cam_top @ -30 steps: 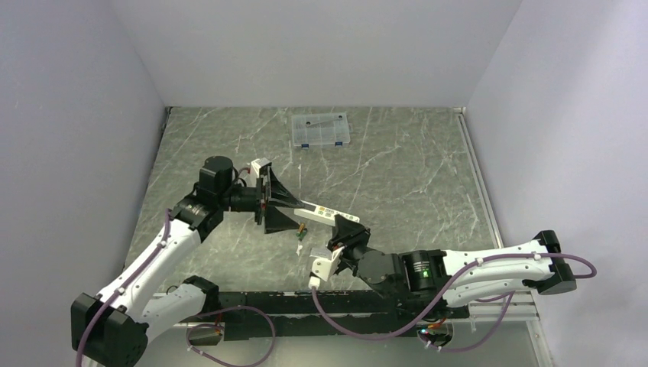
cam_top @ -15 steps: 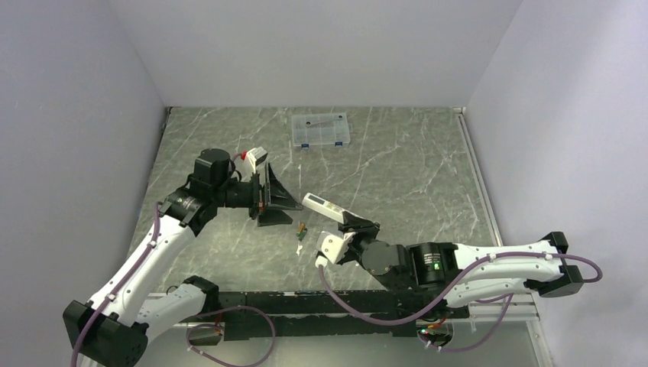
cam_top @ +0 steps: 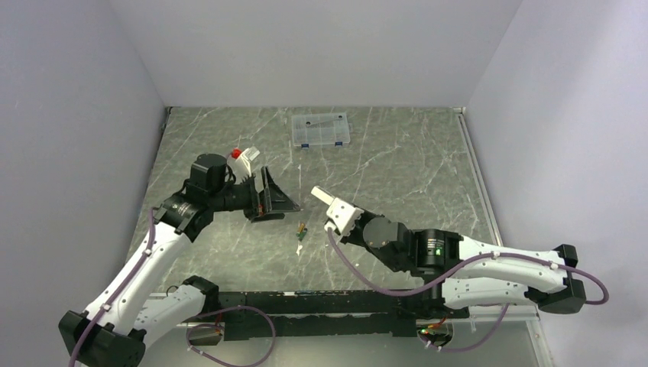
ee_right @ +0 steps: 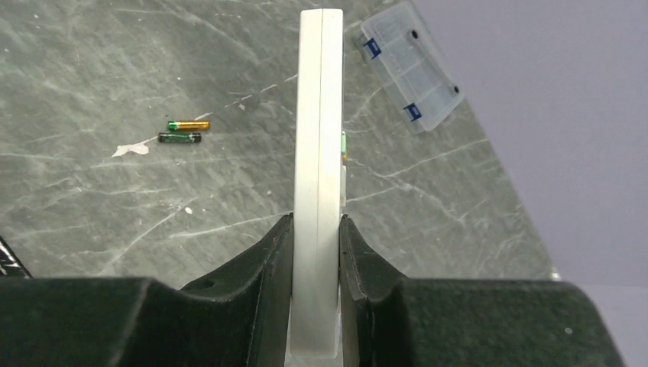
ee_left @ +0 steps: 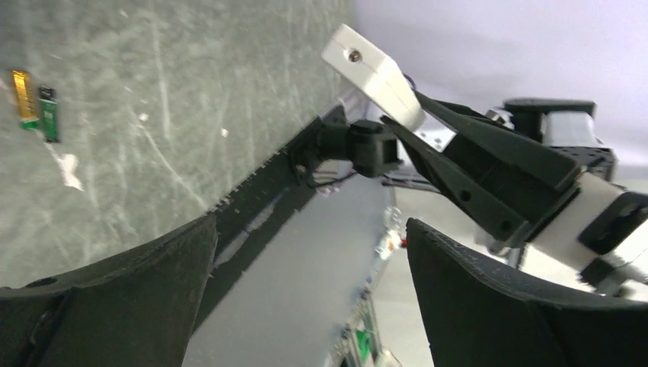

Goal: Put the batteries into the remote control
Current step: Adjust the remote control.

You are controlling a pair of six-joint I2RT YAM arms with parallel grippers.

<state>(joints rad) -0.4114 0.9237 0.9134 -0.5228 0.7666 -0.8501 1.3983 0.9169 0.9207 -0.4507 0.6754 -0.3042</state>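
My right gripper (ee_right: pixel 315 222) is shut on the remote control (ee_right: pixel 317 153), a slim white bar seen edge-on between its black fingers, with small buttons showing on its right side. In the top view the remote control (cam_top: pixel 321 196) sticks out of the right gripper (cam_top: pixel 334 208) above the table's middle. My left gripper (cam_top: pixel 286 208) stands wide open just left of it, holding nothing. From the left wrist, the remote control's end (ee_left: pixel 372 65) shows beyond the open left gripper (ee_left: pixel 309 229). Two batteries (ee_right: pixel 185 131) lie side by side on the table; these batteries (cam_top: pixel 301 231) rest below both grippers.
A clear plastic compartment box (cam_top: pixel 321 130) with blue latches sits at the table's far edge, and the same box (ee_right: pixel 413 65) shows in the right wrist view. A small white scrap (ee_right: pixel 130 149) lies beside the batteries. The black rail (cam_top: pixel 306 302) runs along the near edge.
My left gripper opened fully and stayed roughly in place. The right arm turned and carried the remote a little up and right.
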